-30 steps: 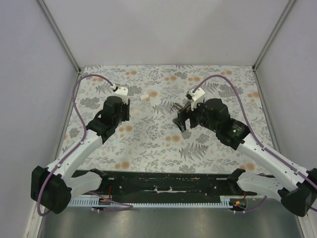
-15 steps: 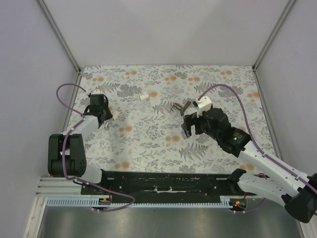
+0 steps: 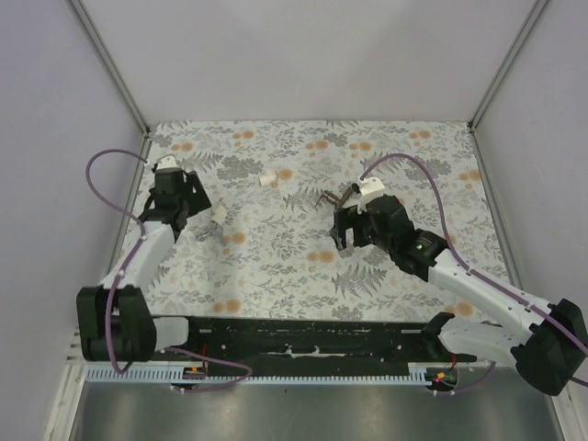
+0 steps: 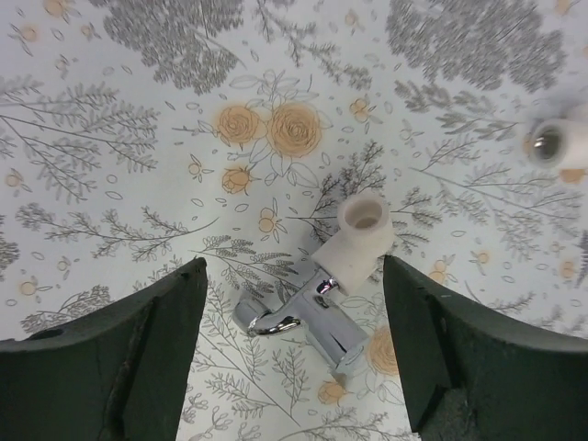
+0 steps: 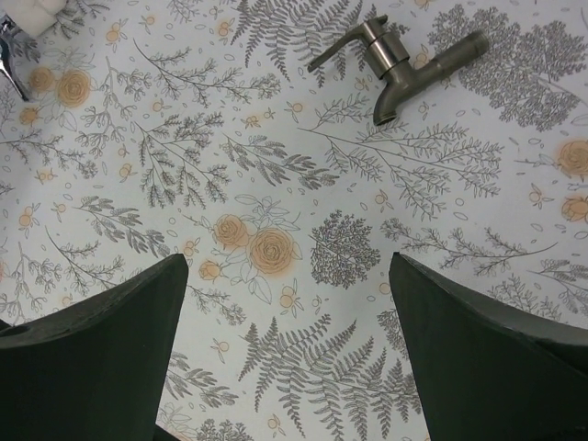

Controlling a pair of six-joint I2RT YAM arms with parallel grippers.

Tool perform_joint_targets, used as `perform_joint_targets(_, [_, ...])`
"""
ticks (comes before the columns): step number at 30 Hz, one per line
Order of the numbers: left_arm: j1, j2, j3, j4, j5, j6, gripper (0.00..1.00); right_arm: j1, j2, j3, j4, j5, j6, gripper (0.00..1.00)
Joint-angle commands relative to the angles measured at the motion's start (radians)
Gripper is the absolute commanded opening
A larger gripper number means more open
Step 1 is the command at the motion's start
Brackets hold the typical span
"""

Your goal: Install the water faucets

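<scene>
A shiny chrome water faucet (image 4: 308, 317) lies on the flowered table with a white plastic fitting (image 4: 364, 241) on one end. My left gripper (image 4: 294, 367) stands open above it, and neither finger touches it. From above, that faucet (image 3: 209, 231) lies at the table's left, just in front of the left gripper (image 3: 195, 209). A second, duller grey-brown faucet (image 5: 397, 53) lies loose beyond my right gripper (image 5: 289, 358), which is open and holds nothing. The top view shows this faucet (image 3: 333, 197) near the centre, just beyond the right gripper (image 3: 341, 236).
A loose white cylinder (image 3: 268, 179) lies further back between the arms, and shows at the right edge of the left wrist view (image 4: 556, 142). Metal frame posts and pale walls close in the table (image 3: 303, 266) on three sides. Purple cables loop over both arms.
My left arm has shifted a little at the table's left, and its jaws are open above the chrome faucet on the table. The right arm has shifted slightly, still open.
</scene>
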Motion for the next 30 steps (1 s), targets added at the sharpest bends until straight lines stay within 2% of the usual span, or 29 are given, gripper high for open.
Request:
perform_joint_targets(1, [-0.005, -0.231, 0.016, -0.042, -0.006, -0.026, 0.83, -0.020, 0.050, 0.046, 0.044, -0.002, 0.106, 0.98])
perform_joint_targets(3, [-0.048, -0.311, -0.001, -0.079, -0.042, -0.081, 0.86, -0.037, 0.081, 0.062, 0.044, -0.022, 0.149, 0.98])
perform_joint_targets(6, [-0.169, -0.362, 0.025, -0.151, -0.107, -0.071, 0.88, -0.074, 0.131, 0.085, 0.043, -0.063, 0.225, 0.98])
perform_joint_targets(8, [-0.220, -0.411, 0.016, -0.174, -0.099, -0.071, 0.88, -0.095, 0.158, 0.091, 0.038, -0.068, 0.274, 0.98])
perform_joint_targets(11, [-0.267, -0.520, -0.040, -0.159, -0.099, -0.075, 0.89, -0.115, 0.176, 0.109, 0.014, -0.059, 0.324, 0.98])
perform_joint_targets(12, [-0.281, -0.547, -0.062, -0.153, -0.104, -0.071, 0.93, -0.118, 0.181, 0.125, -0.002, -0.055, 0.334, 0.98])
perform_joint_targets(17, [-0.294, -0.586, -0.107, -0.188, -0.139, -0.039, 0.93, -0.123, 0.205, 0.249, -0.130, 0.062, 0.366, 0.98])
perform_joint_targets(19, [-0.294, -0.584, -0.117, -0.199, -0.148, -0.035, 0.93, -0.123, 0.199, 0.280, -0.167, 0.075, 0.327, 0.98])
perform_joint_targets(23, [-0.294, -0.589, -0.123, -0.196, -0.182, -0.031, 0.93, -0.131, 0.173, 0.244, -0.126, 0.130, 0.232, 0.98])
perform_joint_targets(30, [-0.294, -0.621, -0.160, -0.220, -0.258, -0.017, 0.93, -0.144, 0.099, 0.255, -0.137, 0.135, 0.121, 0.98])
